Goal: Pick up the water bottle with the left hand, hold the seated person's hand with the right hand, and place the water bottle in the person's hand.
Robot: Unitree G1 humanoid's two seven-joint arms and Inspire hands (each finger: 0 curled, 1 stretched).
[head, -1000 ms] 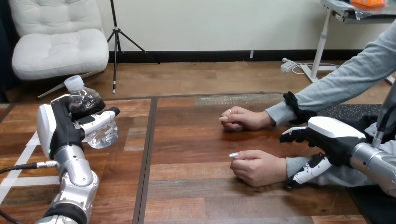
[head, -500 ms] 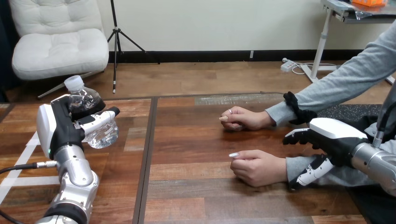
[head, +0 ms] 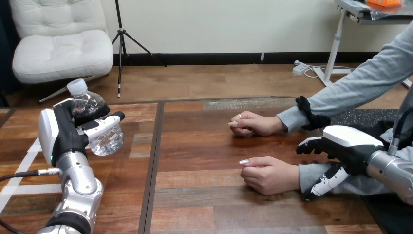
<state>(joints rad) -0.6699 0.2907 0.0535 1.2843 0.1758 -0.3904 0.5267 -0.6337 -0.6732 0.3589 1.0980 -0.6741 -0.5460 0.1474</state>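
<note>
At the view's left, the left hand (head: 65, 131) is raised above the wooden surface (head: 204, 151), its fingers and thumb curled round a clear water bottle (head: 103, 139). The bottle is tilted, its white cap pointing up and away. At the right, the person's nearer hand (head: 268, 174) rests as a loose fist on the surface, with the farther hand (head: 253, 123) beyond it. The right hand (head: 348, 144) sits over the nearer arm's grey sleeve (head: 308, 173), fingers loosely spread and gripping nothing. I cannot tell whether it touches the sleeve.
</note>
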